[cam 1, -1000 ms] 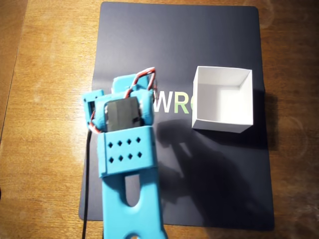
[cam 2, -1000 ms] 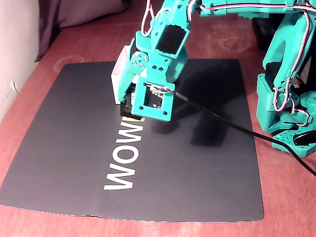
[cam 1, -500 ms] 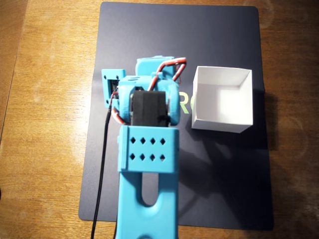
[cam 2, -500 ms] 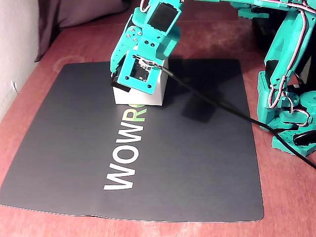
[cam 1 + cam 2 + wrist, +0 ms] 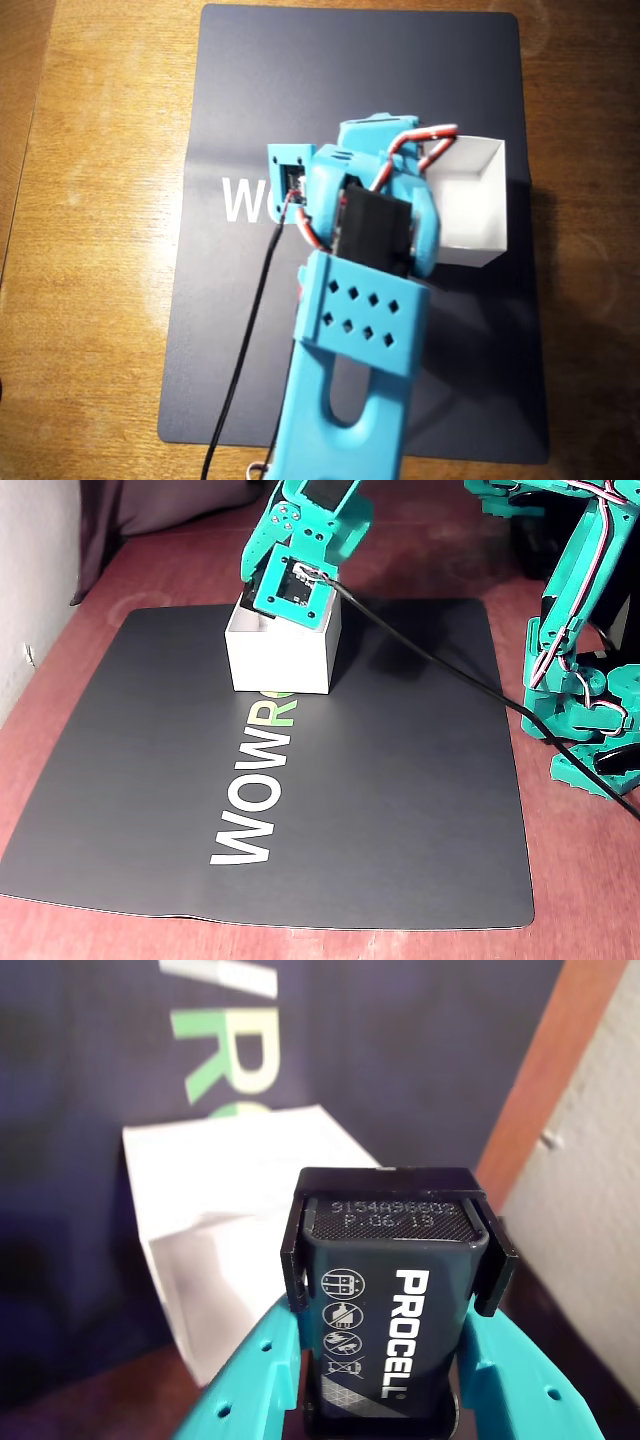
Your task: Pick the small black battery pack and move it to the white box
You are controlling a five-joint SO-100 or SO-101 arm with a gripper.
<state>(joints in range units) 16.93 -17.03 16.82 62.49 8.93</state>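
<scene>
Reaching over white box, claw clamped on battery pack

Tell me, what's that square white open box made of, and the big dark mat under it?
The square white open box looks like thin matte cardboard: its walls are slim and flat with crisp folded corners. The big dark mat seems to be smooth flexible plastic or rubber, lying flat with a faint sheen.
</scene>
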